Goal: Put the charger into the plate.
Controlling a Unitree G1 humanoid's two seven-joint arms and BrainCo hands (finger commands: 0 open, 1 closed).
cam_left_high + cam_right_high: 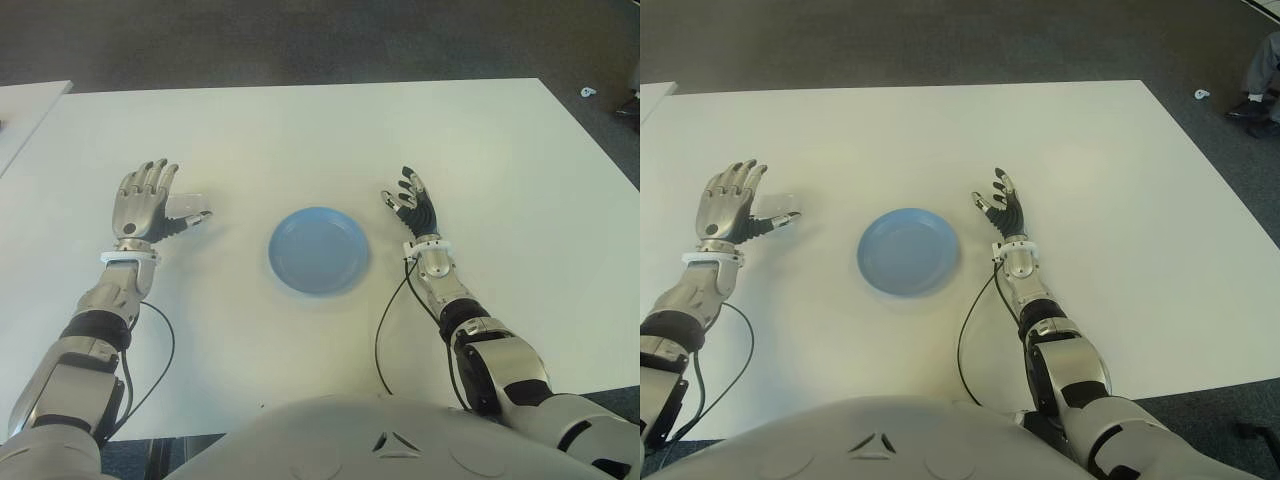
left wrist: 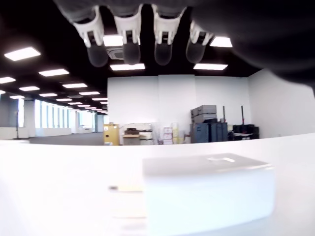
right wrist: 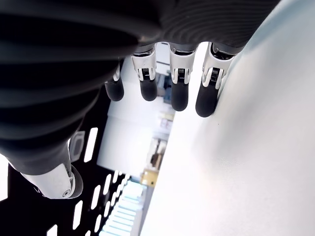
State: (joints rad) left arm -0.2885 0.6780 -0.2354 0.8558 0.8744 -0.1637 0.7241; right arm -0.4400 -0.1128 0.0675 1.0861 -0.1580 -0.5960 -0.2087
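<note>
Left of the blue plate (image 1: 318, 250), the white charger (image 1: 188, 206) could be nudged away by the spread, empty left hand (image 1: 143, 203); the right hand (image 1: 412, 203) is likewise held spread and empty.

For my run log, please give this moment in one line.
left hand: open beside charger, no grasp | right hand: open, idle right of plate | plate: holds nothing

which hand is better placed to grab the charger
Left. The left hand is open right beside the white charger, which sits just ahead of its palm. The right hand, also open, is across the plate from it.
</note>
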